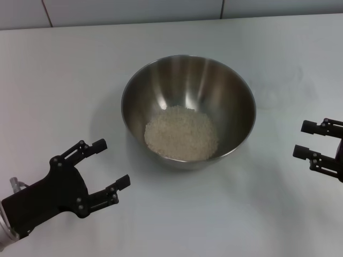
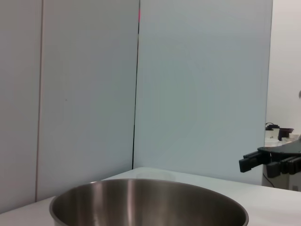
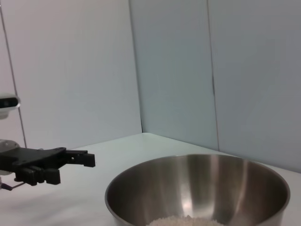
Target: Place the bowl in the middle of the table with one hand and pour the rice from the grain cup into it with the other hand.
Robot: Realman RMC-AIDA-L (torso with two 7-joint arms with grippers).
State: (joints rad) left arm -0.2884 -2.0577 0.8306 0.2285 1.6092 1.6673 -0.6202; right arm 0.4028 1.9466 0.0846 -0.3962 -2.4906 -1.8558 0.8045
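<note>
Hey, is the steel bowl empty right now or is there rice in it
Not empty. The bowl stands upright on the table with a pale mound of rice covering its bottom, well below the rim.

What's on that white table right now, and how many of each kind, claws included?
Steel bowl: 1
Heap of rice, lying inside the bowl: 1
Black claws, both open and holding nothing: 2, the left claw near the bowl, the right claw off to the other side
Clear cup, behind the bowl to its right: 1
Total: 5
</note>
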